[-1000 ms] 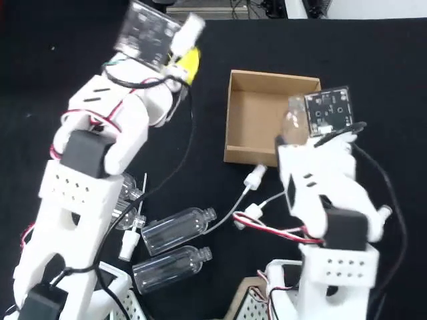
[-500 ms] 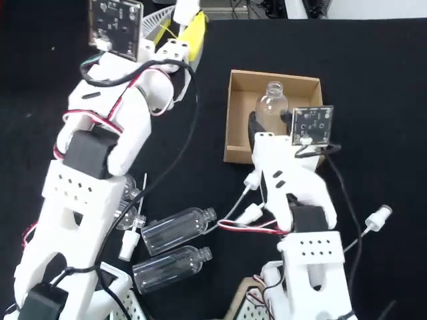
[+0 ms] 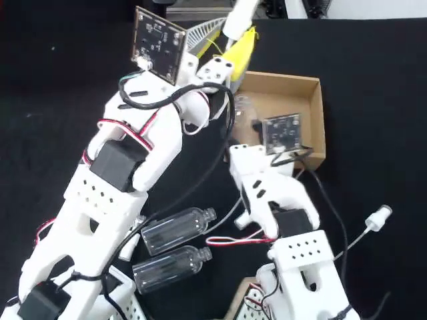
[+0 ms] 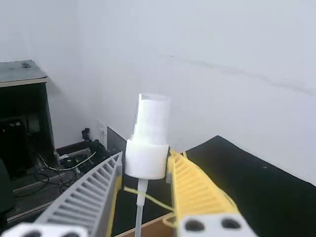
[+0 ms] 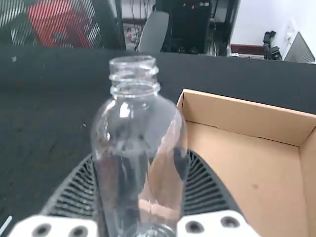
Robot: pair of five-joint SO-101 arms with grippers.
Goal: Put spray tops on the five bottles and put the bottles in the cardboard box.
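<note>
Overhead, we see the left arm (image 3: 127,167) stretched towards the far edge of the black table (image 3: 373,100). The left gripper (image 3: 230,30), with one grey and one yellow finger, is raised and closed around a white spray top (image 3: 240,10). It sits just beyond the far left corner of the cardboard box (image 3: 293,90). The right arm (image 3: 267,187) stands in the middle of the table, holding a clear bottle (image 3: 243,108) at the box's left wall. Two more clear bottles (image 3: 177,227) lie on their sides, close together, near the base of the left arm. A loose spray top (image 3: 377,217) lies on the table to the right, well apart from the box.

From the left wrist, we see the spray top (image 4: 148,138) upright and clamped between the grey finger (image 4: 84,202) and the yellow finger (image 4: 197,192). Its thin dip tube (image 4: 139,207) hangs down between them.

From the right wrist, we see the right gripper (image 5: 140,160) closed on the bottle (image 5: 133,118), one dark ribbed finger (image 5: 74,192) pressed against each side. The bottle stands upright with its neck open and uncapped. The cardboard box (image 5: 247,148) lies just beside it, open side up.
</note>
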